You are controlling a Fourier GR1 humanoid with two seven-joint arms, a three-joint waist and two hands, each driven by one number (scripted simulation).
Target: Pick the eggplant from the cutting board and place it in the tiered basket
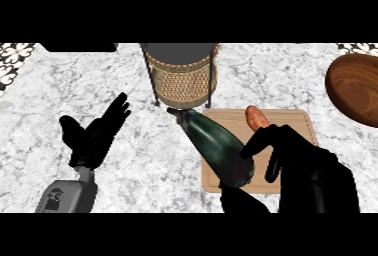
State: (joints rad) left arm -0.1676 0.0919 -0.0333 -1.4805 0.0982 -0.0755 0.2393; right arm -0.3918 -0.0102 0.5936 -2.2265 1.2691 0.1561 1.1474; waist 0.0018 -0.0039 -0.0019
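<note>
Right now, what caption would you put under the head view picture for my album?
Right hand curls around a dark eggplant over the cutting board, near the tiered basket; left hand rests open.

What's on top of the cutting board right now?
On the cutting board: a small orange vegetable. The dark eggplant is held in the right hand above the board. The right hand hovers over the lower right part, hiding what's beneath it.
</note>
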